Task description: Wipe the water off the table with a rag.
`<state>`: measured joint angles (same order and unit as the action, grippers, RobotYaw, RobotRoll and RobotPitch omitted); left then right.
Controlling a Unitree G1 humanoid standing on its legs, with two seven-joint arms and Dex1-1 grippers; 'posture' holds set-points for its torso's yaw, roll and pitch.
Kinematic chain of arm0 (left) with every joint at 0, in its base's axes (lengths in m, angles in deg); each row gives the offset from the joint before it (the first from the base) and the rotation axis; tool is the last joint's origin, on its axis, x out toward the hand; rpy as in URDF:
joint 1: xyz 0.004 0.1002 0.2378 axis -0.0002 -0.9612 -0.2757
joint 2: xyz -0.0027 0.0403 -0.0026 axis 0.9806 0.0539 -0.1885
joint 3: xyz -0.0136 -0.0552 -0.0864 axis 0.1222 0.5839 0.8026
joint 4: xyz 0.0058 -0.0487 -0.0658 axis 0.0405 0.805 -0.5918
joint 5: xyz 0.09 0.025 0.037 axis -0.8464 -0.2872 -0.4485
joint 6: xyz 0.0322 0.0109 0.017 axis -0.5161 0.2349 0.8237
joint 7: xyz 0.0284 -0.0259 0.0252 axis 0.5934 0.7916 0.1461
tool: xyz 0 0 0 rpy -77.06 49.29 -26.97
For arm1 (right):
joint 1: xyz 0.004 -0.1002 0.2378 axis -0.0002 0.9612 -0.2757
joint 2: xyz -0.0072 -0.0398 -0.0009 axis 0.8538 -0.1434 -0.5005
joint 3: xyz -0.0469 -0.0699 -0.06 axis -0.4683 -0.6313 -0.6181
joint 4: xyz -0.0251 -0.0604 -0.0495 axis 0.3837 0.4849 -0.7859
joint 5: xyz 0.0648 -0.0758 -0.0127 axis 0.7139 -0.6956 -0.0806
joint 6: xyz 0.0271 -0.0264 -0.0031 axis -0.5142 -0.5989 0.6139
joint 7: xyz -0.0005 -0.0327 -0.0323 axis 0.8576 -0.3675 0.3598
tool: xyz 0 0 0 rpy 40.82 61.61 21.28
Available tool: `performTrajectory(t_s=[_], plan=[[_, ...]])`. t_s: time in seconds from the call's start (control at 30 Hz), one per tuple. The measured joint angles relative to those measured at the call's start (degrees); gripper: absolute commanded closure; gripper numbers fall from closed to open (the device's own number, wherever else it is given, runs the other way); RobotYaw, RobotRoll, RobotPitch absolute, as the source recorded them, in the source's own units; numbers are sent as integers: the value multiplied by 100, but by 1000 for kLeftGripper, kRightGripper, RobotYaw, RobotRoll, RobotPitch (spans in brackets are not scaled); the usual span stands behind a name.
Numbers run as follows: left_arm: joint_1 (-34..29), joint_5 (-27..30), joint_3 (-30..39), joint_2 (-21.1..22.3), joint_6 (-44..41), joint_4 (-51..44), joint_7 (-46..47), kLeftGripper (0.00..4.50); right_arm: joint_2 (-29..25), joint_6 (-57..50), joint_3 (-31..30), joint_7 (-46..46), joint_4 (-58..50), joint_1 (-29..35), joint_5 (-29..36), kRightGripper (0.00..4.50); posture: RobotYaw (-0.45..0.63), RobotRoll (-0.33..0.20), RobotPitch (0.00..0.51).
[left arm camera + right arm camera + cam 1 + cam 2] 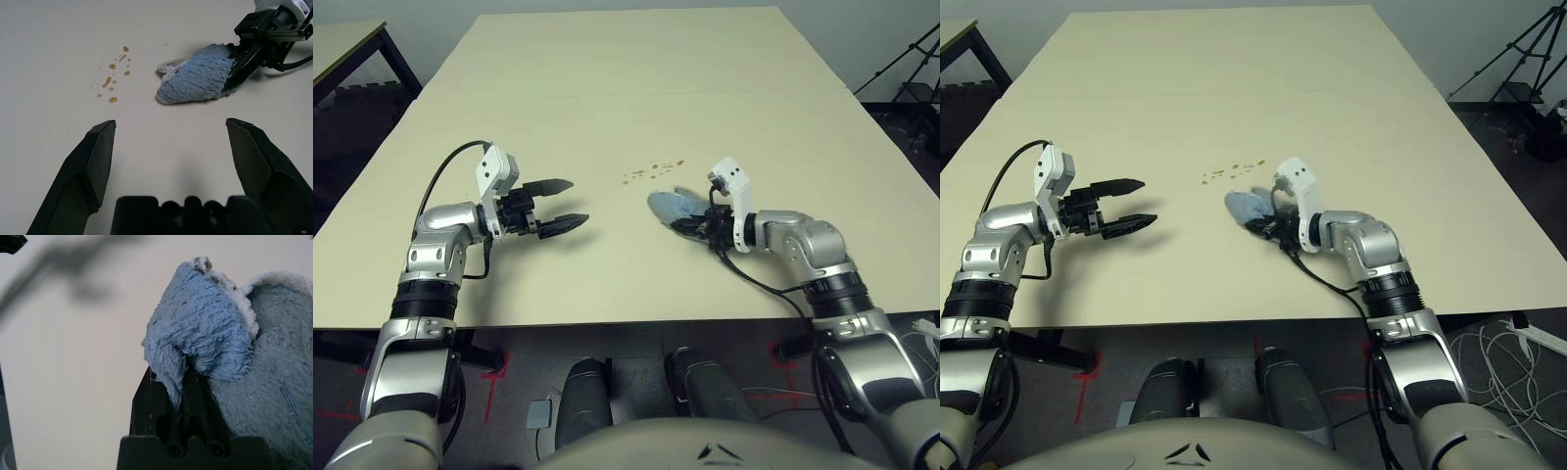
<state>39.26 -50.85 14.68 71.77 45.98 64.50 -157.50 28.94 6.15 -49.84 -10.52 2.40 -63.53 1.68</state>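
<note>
The water (113,78) lies as small drops on the surface (607,98), just beside the rag (195,81). Our right end effector (697,227) pinches the rag; the left end effector (563,204) hangs wide open, empty. We should press flat and sweep across every drop.

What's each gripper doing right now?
Left gripper: open, holding nothing.
Right gripper: shut on the rag.

- The right gripper (690,225) has its fingertips buried in the folds of the rag (195,81).
- Part of the rag runs past the right wrist view's edge.
- The water drops (113,78) are too small to count from the head views.
- The tabletop (607,98) is cut off at its left edge.
</note>
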Motion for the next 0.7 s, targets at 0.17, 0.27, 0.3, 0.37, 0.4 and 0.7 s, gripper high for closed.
performTrajectory(t_s=[0.17,0.27,0.3,0.37,0.4,0.7], plan=[[-38,0,-1,-1,-5,-4,35,0,-12,-9,-78,24,-24,-1,68,4500,-144,0,100],[-37,0,-3,-9,-5,-8,45,0,-154,170,-82,34,110,-45,75,4500,-148,0,102],[-37,0,-6,-17,-5,-8,48,0,-225,280,-93,62,223,-102,79,4500,-148,0,102],[-35,-1,-10,-27,-5,-7,48,0,-414,517,-105,110,466,-207,79,4500,-154,0,103],[-34,-1,-10,-30,-5,-7,48,0,-567,646,-103,120,619,-289,75,4500,-154,0,103],[-31,-2,-10,-32,3,4,45,0,-2002,1582,317,100,2058,-733,-205,4500,-165,0,103]])
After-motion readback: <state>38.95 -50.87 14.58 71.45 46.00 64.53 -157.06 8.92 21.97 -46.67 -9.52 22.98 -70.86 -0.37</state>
